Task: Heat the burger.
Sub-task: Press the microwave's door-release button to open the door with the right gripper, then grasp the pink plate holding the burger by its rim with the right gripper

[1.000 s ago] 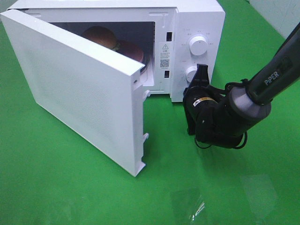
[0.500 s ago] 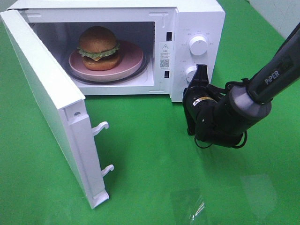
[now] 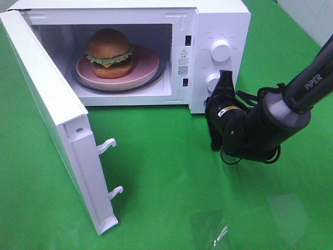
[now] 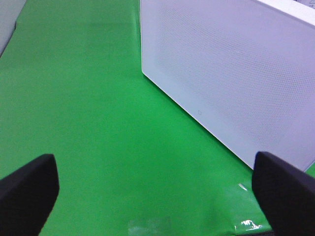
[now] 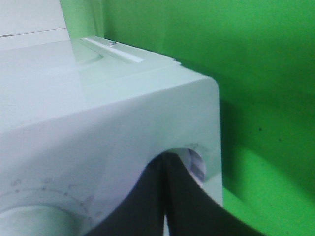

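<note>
The burger (image 3: 108,52) sits on a pink plate (image 3: 148,65) inside the white microwave (image 3: 218,21), whose door (image 3: 47,104) stands wide open to the left. My right gripper (image 3: 225,78) is shut, its tips against the lower dial (image 3: 212,80) on the control panel. In the right wrist view the closed right gripper (image 5: 164,162) points at that dial (image 5: 197,164), which it partly covers. In the left wrist view my left gripper (image 4: 155,164) is open and empty, facing the door's outer face (image 4: 236,73) over the green mat. The left arm is out of the exterior high view.
An upper dial (image 3: 221,50) sits above the lower one. Two latch hooks (image 3: 106,145) stick out of the door's free edge. A green mat (image 3: 171,177) covers the table around the microwave.
The door has swung from half open to wide open, uncovering the burger and plate. My right arm has shifted slightly right and stays at the lower dial.
</note>
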You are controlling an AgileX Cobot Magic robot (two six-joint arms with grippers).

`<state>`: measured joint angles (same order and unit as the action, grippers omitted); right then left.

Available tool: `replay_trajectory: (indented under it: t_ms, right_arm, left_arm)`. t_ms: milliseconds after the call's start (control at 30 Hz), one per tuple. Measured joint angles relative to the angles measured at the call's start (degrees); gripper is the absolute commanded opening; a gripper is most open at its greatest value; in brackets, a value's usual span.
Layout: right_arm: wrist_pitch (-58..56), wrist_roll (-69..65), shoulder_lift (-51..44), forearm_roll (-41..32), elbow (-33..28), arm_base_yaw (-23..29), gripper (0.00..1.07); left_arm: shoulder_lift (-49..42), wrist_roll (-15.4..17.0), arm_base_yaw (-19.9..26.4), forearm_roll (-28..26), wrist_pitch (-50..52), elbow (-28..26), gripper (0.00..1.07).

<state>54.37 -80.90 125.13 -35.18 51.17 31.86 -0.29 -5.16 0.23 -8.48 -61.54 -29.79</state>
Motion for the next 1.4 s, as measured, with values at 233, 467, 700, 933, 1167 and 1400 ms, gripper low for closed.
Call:
replay_trajectory:
  t_ms: [233, 467, 700, 933, 1167, 1400]
  right_arm:
    - [0.1, -0.1, -4.5, 5.0, -5.6, -0.1, 0.0]
    - [-1.4, 0.5, -7.3, 5.4, -9.6, -0.2, 0.0]
    - [-9.0, 10.0, -13.5, 5.5, -14.0, -0.2, 0.03]
    - [-20.5, 30.5, -22.0, 5.6, -15.3, -0.2, 0.05]
    - [-29.2, 49.2, -28.3, 5.7, -15.4, -0.2, 0.07]
    - [-40.6, 65.3, -34.1, 5.7, -15.4, -0.2, 0.09]
  left_arm:
    - [0.0, 0.0, 0.0, 0.0, 0.0, 0.0, 1.0]
    - [0.0, 0.0, 0.0, 0.0, 0.0, 0.0, 1.0]
    - [0.0, 0.0, 0.0, 0.0, 0.0, 0.0, 1.0]
    - [0.0, 0.0, 0.0, 0.0, 0.0, 0.0, 1.0]
    - [0.0, 0.0, 0.0, 0.0, 0.0, 0.0, 1.0]
    - [0.0, 0.0, 0.0, 0.0, 0.0, 0.0, 1.0]
